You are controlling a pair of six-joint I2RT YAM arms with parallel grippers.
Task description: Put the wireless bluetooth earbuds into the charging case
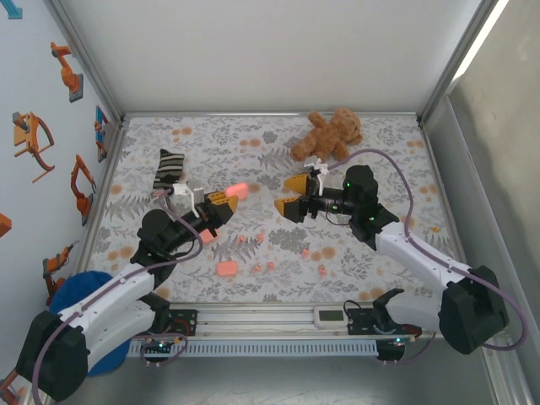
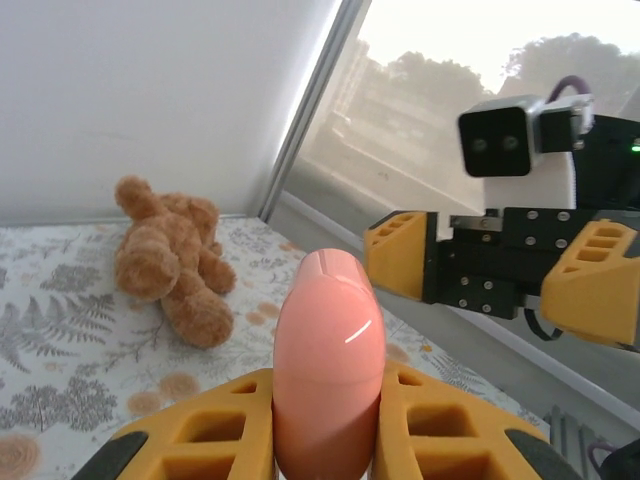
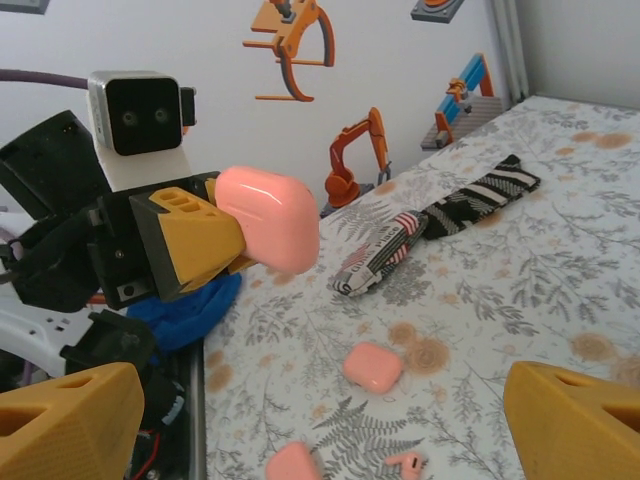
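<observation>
Left hand (image 1: 224, 199) tight around pink case (image 2: 328, 360)

Closed salmon-pink case (image 2: 328, 370) aloft in left hand (image 1: 224, 201); tiny earbuds (image 1: 321, 270) loose on cloth (image 1: 380, 169).

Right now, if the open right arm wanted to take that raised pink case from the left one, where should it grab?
Probably the rounded free end of the pink case, which sticks out past the left jaws shut on its other end. Come straight in from the right arm's side: the right jaws stand open facing that end, so they could close on the sides left bare.
</observation>
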